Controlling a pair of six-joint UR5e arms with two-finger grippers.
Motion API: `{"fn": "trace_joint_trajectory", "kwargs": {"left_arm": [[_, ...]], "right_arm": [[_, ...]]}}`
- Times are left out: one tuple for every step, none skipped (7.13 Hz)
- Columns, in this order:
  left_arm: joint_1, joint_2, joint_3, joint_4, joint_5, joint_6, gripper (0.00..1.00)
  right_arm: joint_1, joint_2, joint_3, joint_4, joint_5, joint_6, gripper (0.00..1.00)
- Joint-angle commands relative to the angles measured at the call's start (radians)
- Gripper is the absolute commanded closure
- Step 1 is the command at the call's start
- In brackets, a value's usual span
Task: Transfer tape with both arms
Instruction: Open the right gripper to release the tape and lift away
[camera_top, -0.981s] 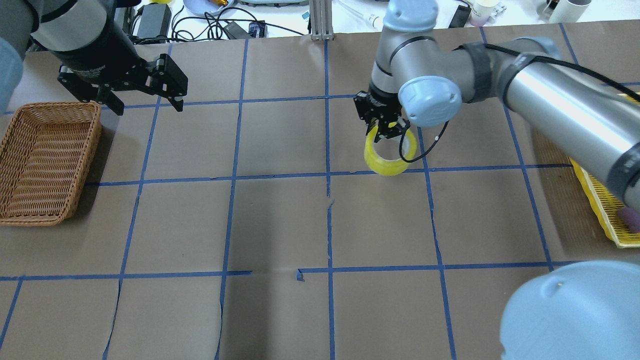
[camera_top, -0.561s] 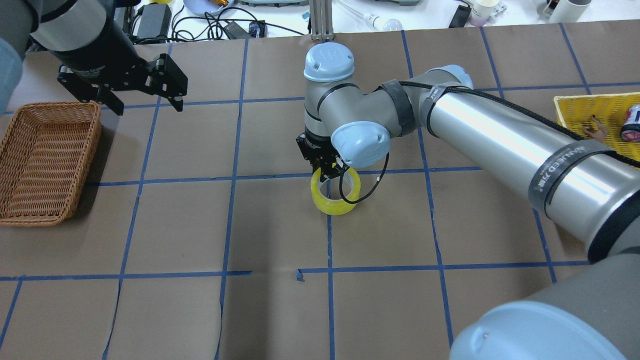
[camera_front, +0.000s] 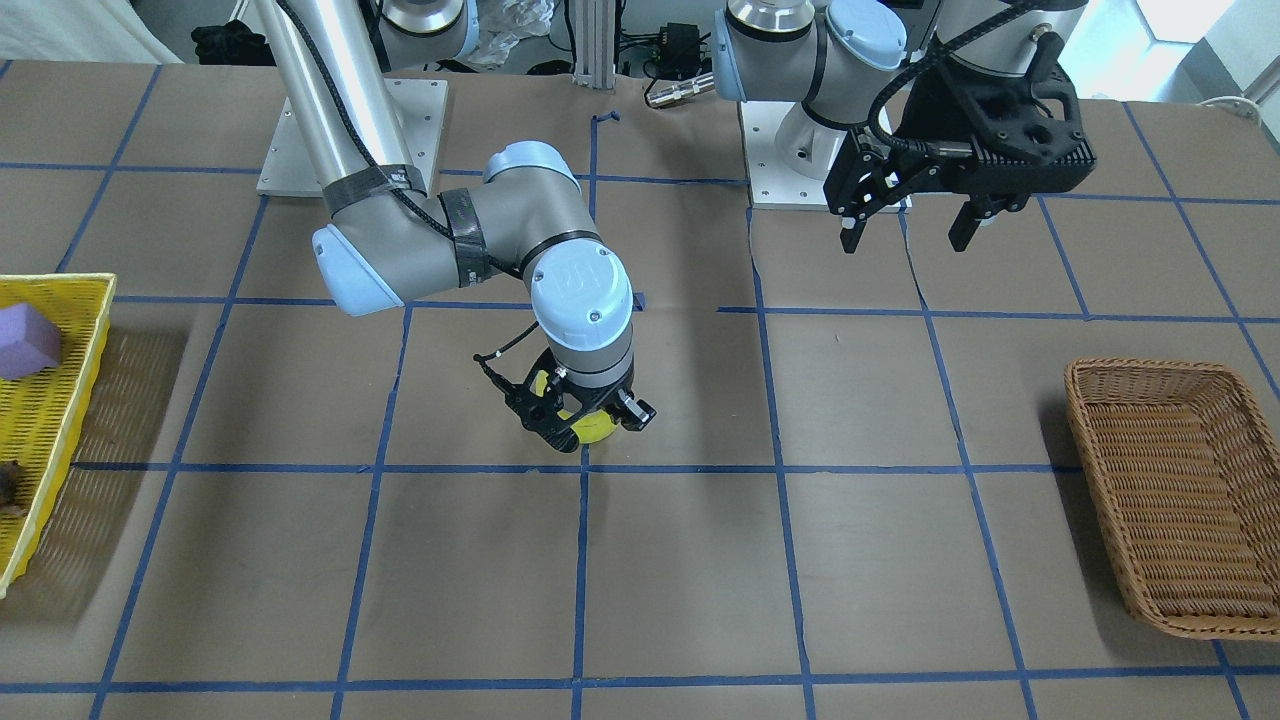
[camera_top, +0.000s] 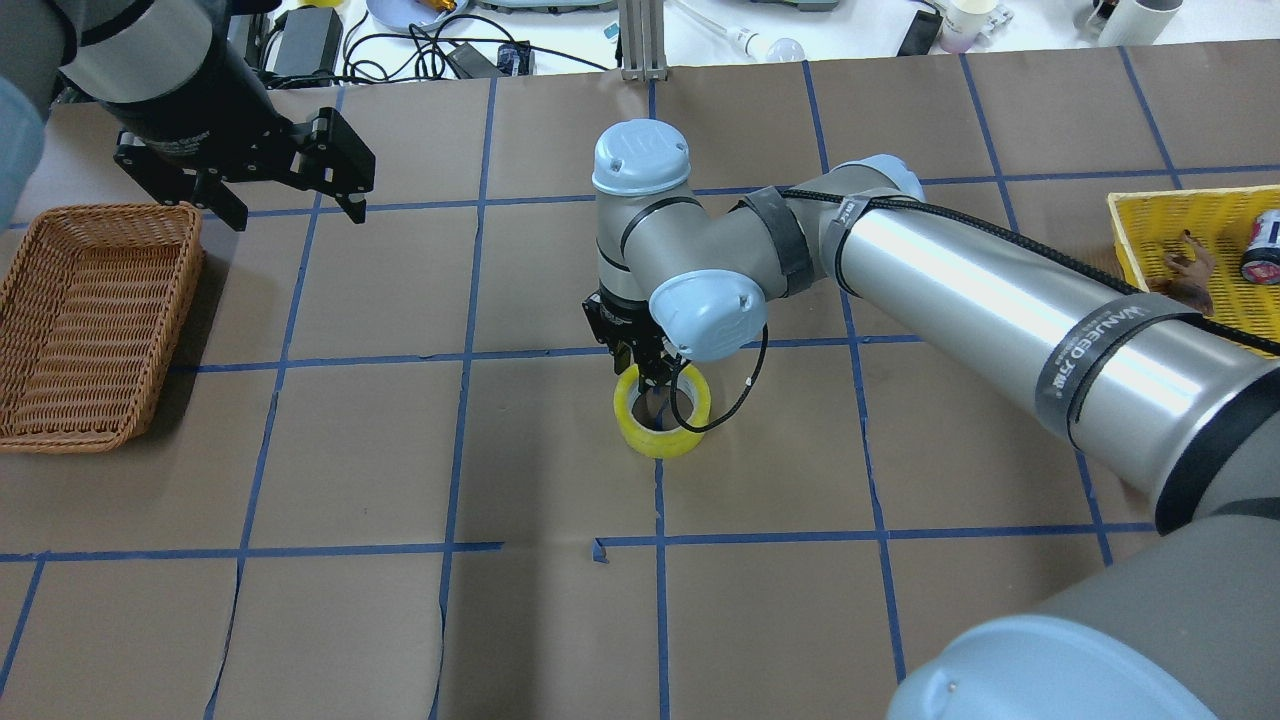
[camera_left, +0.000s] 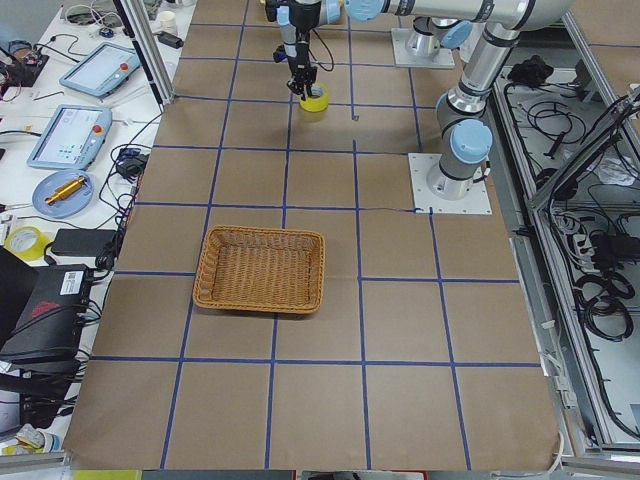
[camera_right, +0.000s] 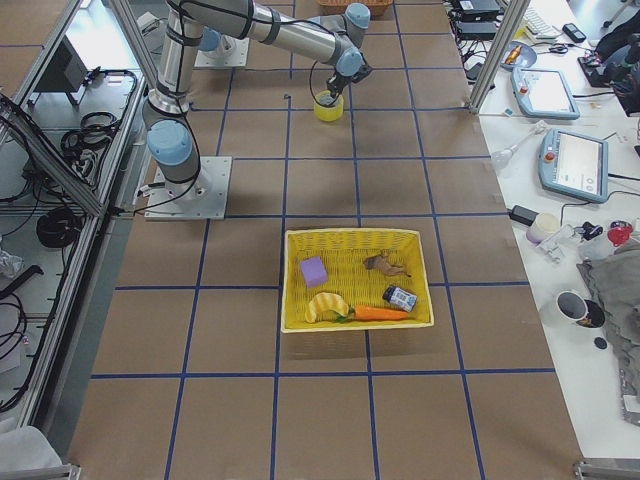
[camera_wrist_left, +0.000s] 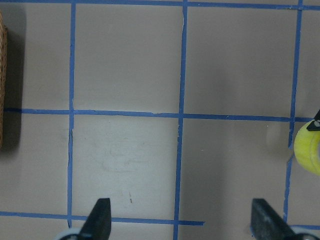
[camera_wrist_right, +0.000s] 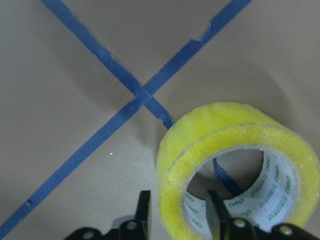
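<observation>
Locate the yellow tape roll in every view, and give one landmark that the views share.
Front-facing: tape near centre, under the arm's wrist.
Overhead: tape at centre.
Exterior left: tape top centre.
Exterior right: tape top centre.
Left wrist: tape at right edge.
Right wrist: tape lower right, in right gripper.
Landmark: blue grid crossing beside it.

A robotics lab: a left arm (camera_front: 790, 45) and a right arm (camera_front: 320, 95) are standing bolted to a paper-covered table (camera_front: 900, 570), blue tape lines (camera_front: 900, 468) are gridding it, teach pendants (camera_left: 72, 135) are lying on side benches (camera_right: 510, 185), cables (camera_left: 605, 290) are trailing alongside.
</observation>
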Motion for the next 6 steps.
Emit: {"fn": "trace_joint_trajectory", "kwargs": {"left_arm": [[0.000,-0.002,0.002,0.000,0.000,-0.002,0.00],[0.000,-0.002,0.002,-0.001,0.000,-0.002,0.00],[0.000,0.000,0.000,0.000,0.000,-0.002,0.00],[0.000,0.000,0.002,0.000,0.000,-0.002,0.00],[0.000,0.000,0.000,0.000,0.000,-0.002,0.00],[-0.002,-0.003,0.000,-0.001,0.000,-0.002,0.00]], "right_arm": [[-0.037,-0.058,-0.055,0.046,-0.018,-0.111,0.00],[-0.112,-0.110,-0.078,0.107,-0.048,-0.198,0.00],[-0.219,-0.181,-0.081,0.158,-0.053,-0.383,0.00],[-0.322,-0.256,-0.074,0.169,-0.056,-0.655,0.00],[-0.425,-0.316,-0.071,0.262,-0.081,-0.895,0.00],[-0.480,-0.389,-0.069,0.319,-0.161,-1.073,0.00]]}}
